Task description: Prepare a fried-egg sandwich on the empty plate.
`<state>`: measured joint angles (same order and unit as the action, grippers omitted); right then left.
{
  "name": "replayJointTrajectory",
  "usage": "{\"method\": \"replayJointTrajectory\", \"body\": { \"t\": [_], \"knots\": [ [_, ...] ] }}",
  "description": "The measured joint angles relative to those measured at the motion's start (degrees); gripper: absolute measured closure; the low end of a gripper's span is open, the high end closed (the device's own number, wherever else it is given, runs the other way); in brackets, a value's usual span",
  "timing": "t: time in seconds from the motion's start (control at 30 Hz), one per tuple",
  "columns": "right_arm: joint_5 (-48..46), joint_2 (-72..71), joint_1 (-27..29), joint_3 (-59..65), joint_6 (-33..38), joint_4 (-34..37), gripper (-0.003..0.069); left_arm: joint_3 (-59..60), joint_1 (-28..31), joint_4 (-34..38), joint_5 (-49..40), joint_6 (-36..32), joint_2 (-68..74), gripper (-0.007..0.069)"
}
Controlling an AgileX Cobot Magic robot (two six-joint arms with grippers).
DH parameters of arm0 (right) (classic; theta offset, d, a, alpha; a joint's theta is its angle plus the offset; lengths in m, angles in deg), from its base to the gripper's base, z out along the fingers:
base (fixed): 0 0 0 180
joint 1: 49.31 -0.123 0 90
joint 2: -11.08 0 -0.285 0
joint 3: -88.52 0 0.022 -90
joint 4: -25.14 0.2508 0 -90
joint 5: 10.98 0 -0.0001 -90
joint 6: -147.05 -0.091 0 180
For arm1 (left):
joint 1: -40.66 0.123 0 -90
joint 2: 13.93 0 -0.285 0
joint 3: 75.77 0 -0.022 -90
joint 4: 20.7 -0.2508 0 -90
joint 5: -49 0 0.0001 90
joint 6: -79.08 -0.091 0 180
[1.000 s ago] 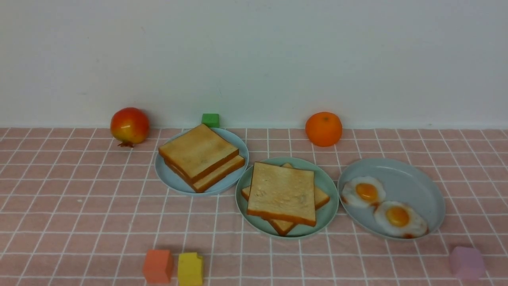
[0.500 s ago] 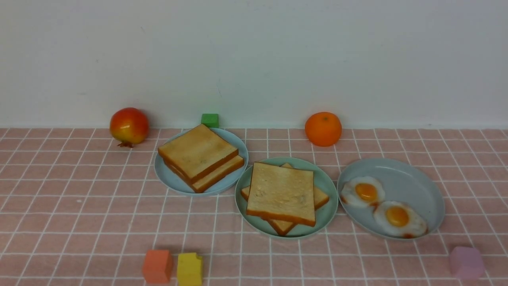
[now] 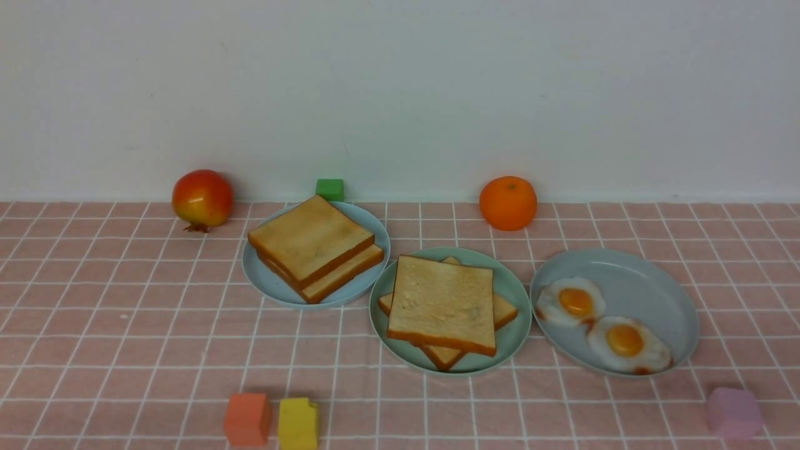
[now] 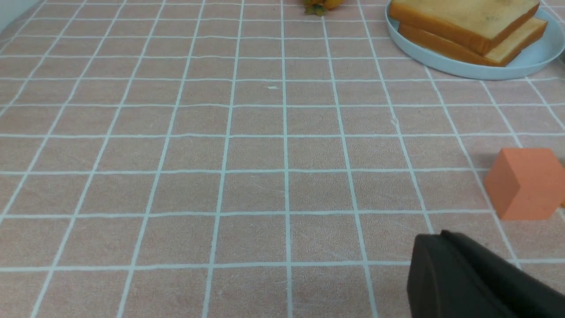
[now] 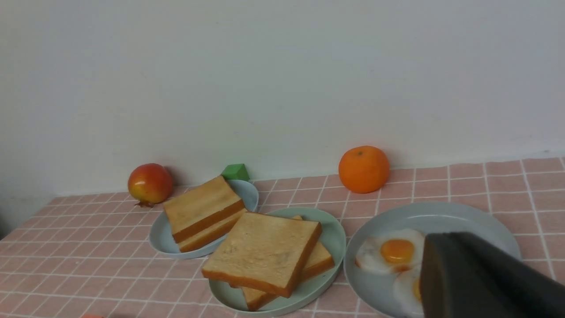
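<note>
Your sandwich [image 3: 445, 307] sits on the green plate [image 3: 514, 294], the toast slices askew because they were set down singly. It lies ahead of your right pincer [image 5: 485, 278], which hangs well short of the egg plate [image 5: 476, 221], tips together, holding nothing. Your left pincer [image 4: 468, 282] is together too, low over the bench [image 4: 220, 154] beside the orange block [image 4: 525, 183].

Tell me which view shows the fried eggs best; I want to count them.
The front view: both fried eggs lie unobstructed on the blue-grey plate. In the right wrist view the right gripper covers part of them. The left wrist view shows none.
</note>
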<state>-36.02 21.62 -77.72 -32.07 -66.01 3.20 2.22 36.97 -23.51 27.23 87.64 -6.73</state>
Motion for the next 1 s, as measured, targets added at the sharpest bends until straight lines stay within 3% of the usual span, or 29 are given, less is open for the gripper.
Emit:
{"method": "replayJointTrajectory", "body": {
  "t": [0.2,0.3,0.37,0.4,0.43,0.5,0.6,0.73,1.0],
  "knots": [
    [0.0,0.7,5.7,0.0,0.7,-0.6,0.0622,0.0,0.0,0.0,0.0,0.0,0.0,0.0612],
    [0.0,2.8,10.9,0.1,10.1,6.7,0.0618,0.0,0.0,0.0,0.0,0.0,0.0,0.0612],
    [0.6,3.4,14.5,0.9,20.4,14.5,0.0616,0.0,0.0,0.0,0.0,0.0,0.0,0.0612],
    [0.6,3.4,14.9,1.0,21.3,14.5,0.0615,0.0,0.0,0.0,0.0,0.0,0.0,0.0612],
    [0.7,3.0,17.8,1.9,28.6,19.9,0.0615,0.0,0.0,0.0,0.0,0.0,0.0,0.0611],
    [0.7,1.5,20.9,3.3,35.3,24.4,0.0612,0.0,0.0,0.0,0.0,0.0,0.0,0.0611],
    [1.0,-1.7,24.7,6.5,41.2,26.3,0.0606,0.0,0.0,0.0,0.1,0.0,0.0,0.0608],
    [0.5,-3.4,25.1,11.8,40.8,25.5,0.0601,0.0,0.0,0.0,0.1,0.0,0.0,0.0608],
    [1.3,-3.5,23.0,18.8,27.9,17.0,0.0587,0.0,0.0,0.1,0.1,0.0,0.0,0.0601]
  ]
}}
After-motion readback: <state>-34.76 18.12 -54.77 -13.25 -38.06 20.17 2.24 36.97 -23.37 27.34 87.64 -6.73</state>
